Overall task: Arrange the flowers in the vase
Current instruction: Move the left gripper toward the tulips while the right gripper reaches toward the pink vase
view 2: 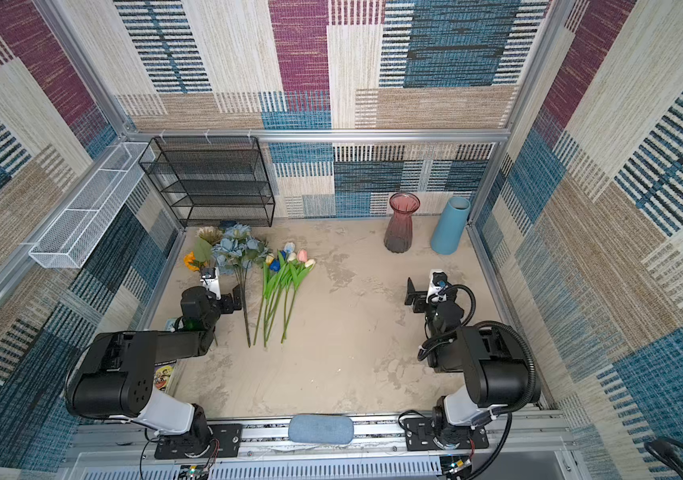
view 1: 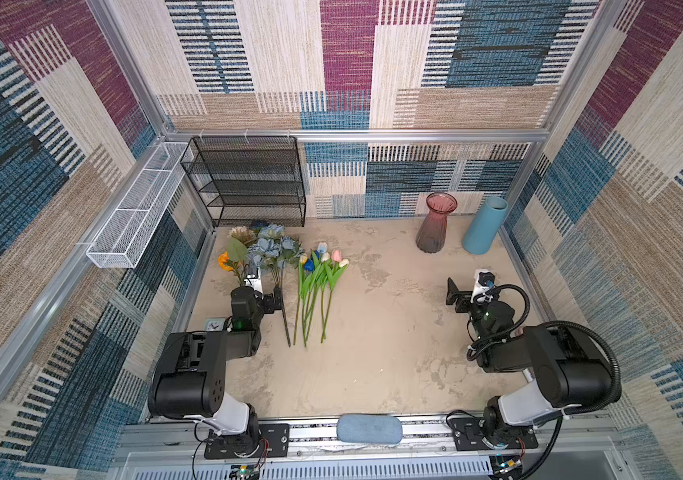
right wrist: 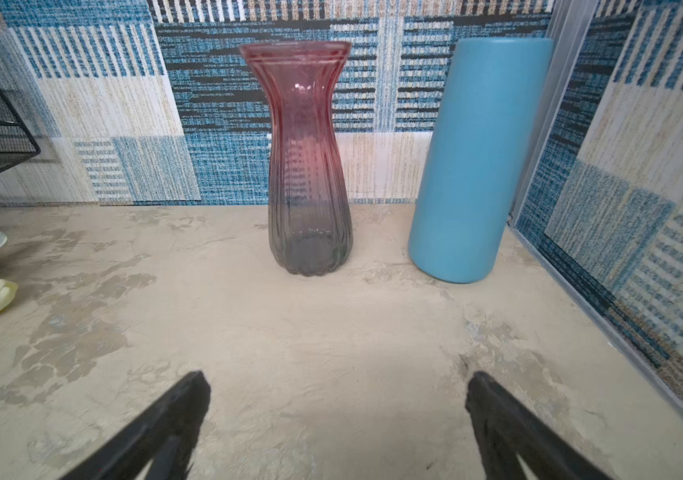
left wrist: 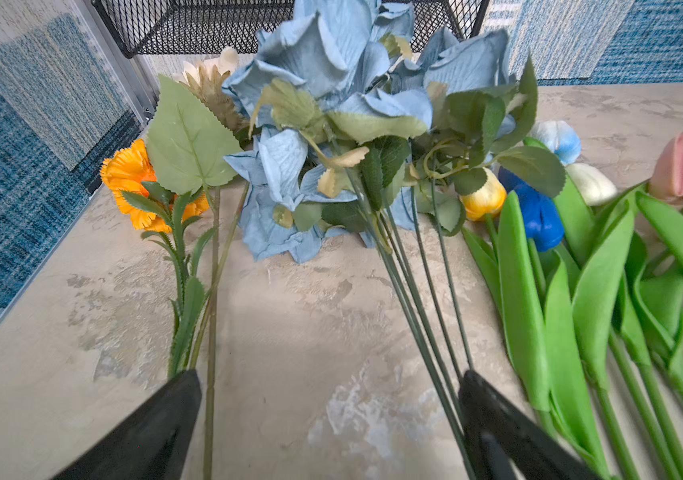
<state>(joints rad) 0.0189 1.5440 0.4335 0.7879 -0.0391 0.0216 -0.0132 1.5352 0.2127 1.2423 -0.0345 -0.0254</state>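
Flowers (view 2: 244, 249), blue roses (left wrist: 310, 62) and tulips (left wrist: 539, 216), flat by wall (view 1: 181, 249). Left gripper (left wrist: 331, 374) wide, perhaps astride stems (left wrist: 405, 299); right gripper (right wrist: 338, 376) wide over bare table (right wrist: 248, 316).

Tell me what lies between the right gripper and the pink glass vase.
Nothing: between the right gripper and the pink glass vase only bare tabletop shows, clearest in the right wrist view.
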